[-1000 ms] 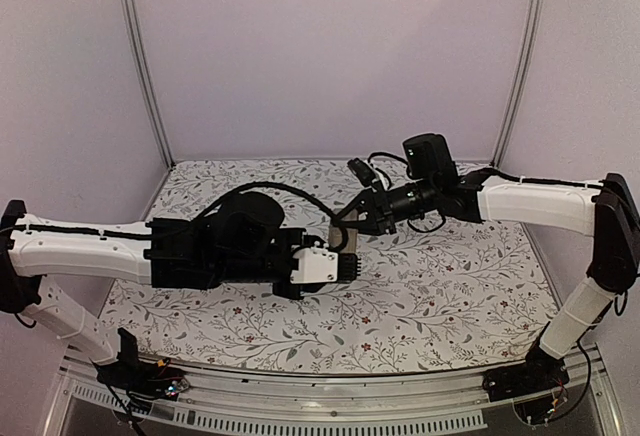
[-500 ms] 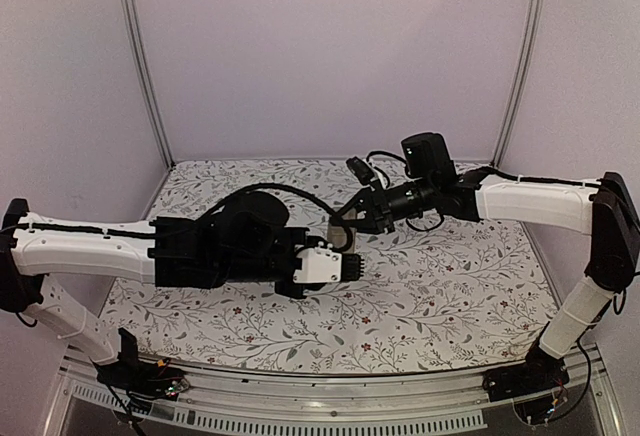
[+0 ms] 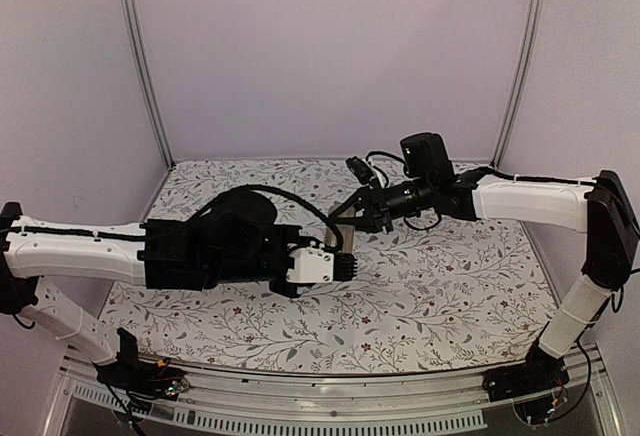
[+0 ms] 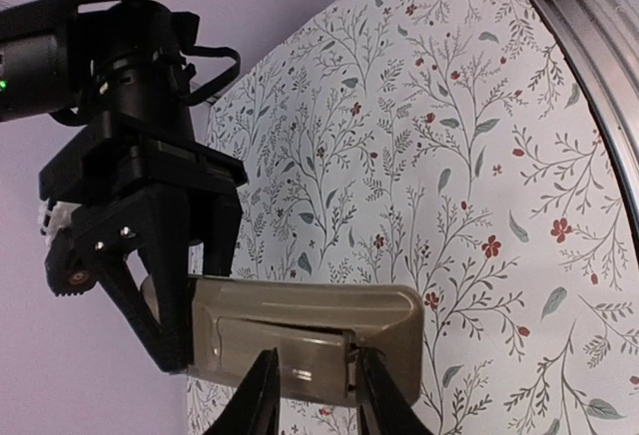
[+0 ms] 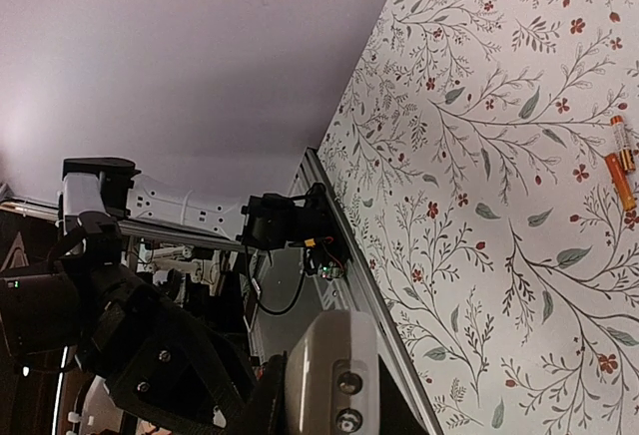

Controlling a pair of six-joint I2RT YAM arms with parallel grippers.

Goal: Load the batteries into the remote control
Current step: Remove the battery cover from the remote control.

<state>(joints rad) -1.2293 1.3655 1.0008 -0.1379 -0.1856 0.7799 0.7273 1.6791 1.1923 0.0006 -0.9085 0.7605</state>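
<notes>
Left gripper (image 4: 315, 400), fingers parted, tips at the battery cover (image 4: 290, 355). The remote control (image 4: 329, 320) is held aloft, pinched by the right gripper (image 4: 185, 305). The batteries (image 5: 621, 181) lie on the table (image 5: 479, 206). Likely step: opening the compartment. The next move calls for sliding the cover free.

The remote (image 4: 310, 327) has a smooth, matt grey-tan plastic back. The batteries (image 5: 621, 171) wear a glossy orange-red skin. A matt flower-printed cover lies over the bench (image 4: 479, 156), edged by a rail (image 4: 587, 46) of dull silvery metal.
</notes>
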